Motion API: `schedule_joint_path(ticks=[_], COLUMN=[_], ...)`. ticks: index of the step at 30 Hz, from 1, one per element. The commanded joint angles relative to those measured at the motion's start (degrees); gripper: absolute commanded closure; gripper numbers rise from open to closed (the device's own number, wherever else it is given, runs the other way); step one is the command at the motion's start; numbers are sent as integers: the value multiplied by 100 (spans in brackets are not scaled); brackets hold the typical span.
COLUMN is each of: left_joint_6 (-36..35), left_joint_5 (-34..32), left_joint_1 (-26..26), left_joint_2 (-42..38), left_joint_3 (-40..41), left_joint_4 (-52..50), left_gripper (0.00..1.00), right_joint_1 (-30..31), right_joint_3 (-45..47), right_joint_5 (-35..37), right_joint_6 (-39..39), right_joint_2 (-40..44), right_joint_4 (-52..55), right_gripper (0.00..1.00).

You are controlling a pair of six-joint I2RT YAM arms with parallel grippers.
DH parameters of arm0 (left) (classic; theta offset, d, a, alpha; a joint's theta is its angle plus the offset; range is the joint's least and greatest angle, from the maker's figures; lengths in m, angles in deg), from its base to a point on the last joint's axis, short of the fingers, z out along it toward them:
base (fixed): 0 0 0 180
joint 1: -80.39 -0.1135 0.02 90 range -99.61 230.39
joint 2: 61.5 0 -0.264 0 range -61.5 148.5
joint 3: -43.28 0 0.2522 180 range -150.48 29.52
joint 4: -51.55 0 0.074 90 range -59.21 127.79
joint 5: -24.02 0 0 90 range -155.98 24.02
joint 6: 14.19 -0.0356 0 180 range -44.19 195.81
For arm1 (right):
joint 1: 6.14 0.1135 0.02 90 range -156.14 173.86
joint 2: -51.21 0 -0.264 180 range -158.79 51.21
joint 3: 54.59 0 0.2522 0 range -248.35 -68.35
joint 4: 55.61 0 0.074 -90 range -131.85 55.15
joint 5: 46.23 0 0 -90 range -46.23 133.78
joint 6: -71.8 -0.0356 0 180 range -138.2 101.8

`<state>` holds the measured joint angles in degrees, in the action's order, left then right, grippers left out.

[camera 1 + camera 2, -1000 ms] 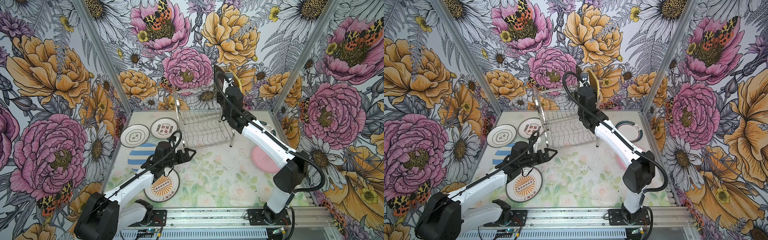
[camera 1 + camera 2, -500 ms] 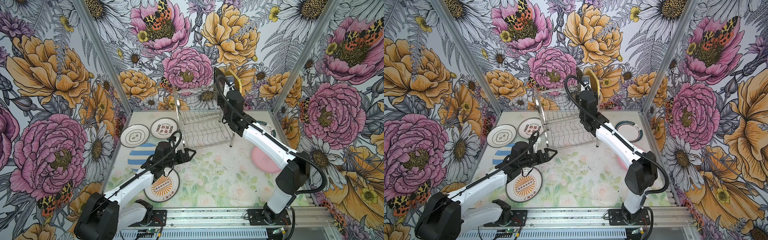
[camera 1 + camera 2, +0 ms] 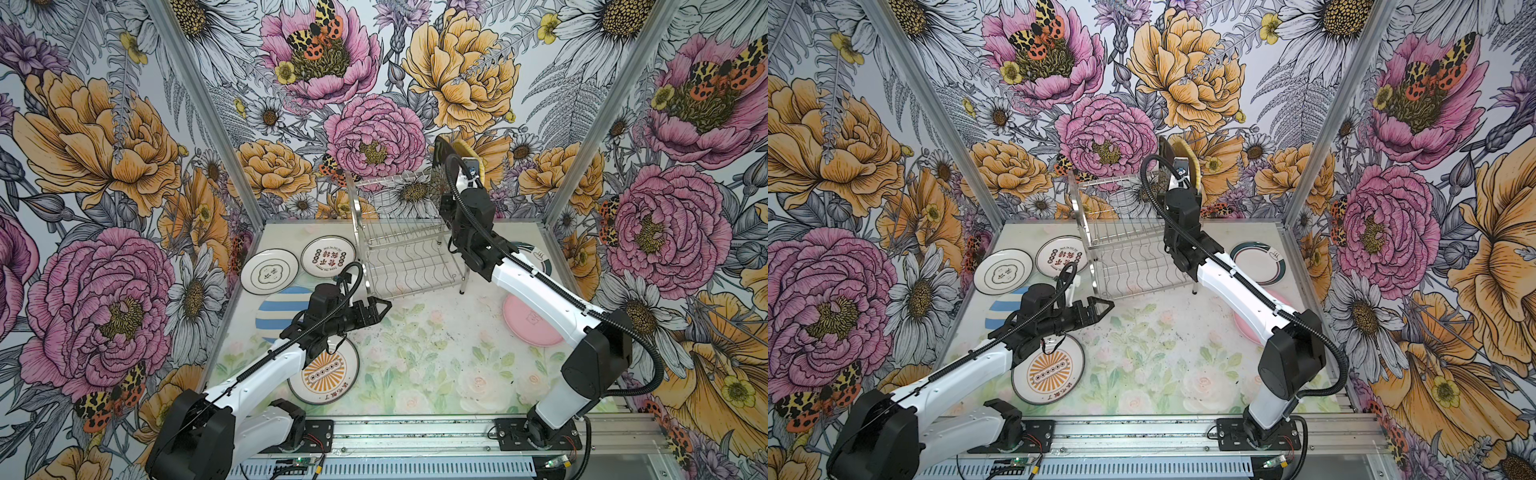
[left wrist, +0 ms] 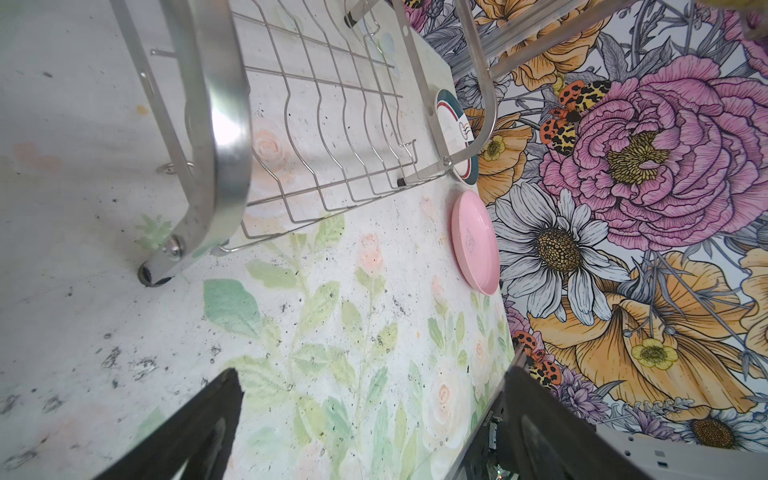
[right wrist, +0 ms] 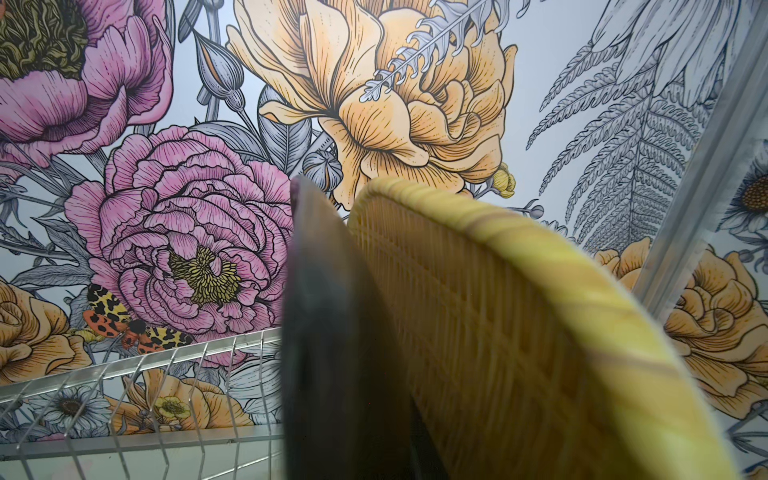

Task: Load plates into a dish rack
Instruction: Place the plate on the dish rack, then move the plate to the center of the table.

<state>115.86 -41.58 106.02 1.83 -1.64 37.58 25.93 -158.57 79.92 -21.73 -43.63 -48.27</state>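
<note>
The chrome dish rack (image 3: 407, 249) stands at the back of the table. A black plate (image 3: 439, 166) and a yellow woven-look plate (image 3: 468, 150) stand on edge at the right end of its upper tier. My right gripper (image 3: 467, 166) reaches up between them, its fingers hidden. In the right wrist view both fill the frame, the black plate (image 5: 332, 332) beside the yellow plate (image 5: 498, 332). My left gripper (image 3: 384, 305) hangs open and empty by the rack's front left foot. On the table lie two white plates (image 3: 269, 271) (image 3: 328, 255), a blue-striped plate (image 3: 282, 309), an orange-sunburst plate (image 3: 324, 374), a pink plate (image 3: 523, 320) and a teal-rimmed plate (image 3: 536, 255).
Flowered walls close the table in on three sides. A metal rail (image 3: 415, 432) with both arm bases runs along the front. The rack's lower wavy shelf (image 4: 332, 124) holds nothing. The pink plate (image 4: 476, 241) lies near the right wall.
The right wrist has shifted slightly to the right beside the two upright plates. The left arm has not moved.
</note>
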Motion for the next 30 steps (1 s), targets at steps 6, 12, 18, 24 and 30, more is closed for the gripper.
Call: schedule_joint_path(ticks=[6, 12, 18, 24, 30], left_joint_6=[-94, -104, -120, -112, -130], left_joint_5=[-88, -146, -207, -276, -296], left_joint_1=[35, 94, 161, 219, 240], left_joint_2=[-97, -113, -129, -136, -128], left_joint_3=[-12, -58, -105, -114, -110], left_joint_4=[-75, -128, -190, -199, -194], left_gripper=[1, 1, 1, 1, 1], right_joint_1=[-33, -29, -27, -16, -25], right_joint_3=[-111, -121, -146, 0, 485], right_joint_5=[15, 5, -140, -354, -474], right_joint_6=[52, 37, -182, -543, -820], right_joint_2=[547, 737, 1021, 1490, 2063], right_joint_4=[18, 166, 636, 1397, 2008], right_gripper=[58, 55, 42, 28, 22])
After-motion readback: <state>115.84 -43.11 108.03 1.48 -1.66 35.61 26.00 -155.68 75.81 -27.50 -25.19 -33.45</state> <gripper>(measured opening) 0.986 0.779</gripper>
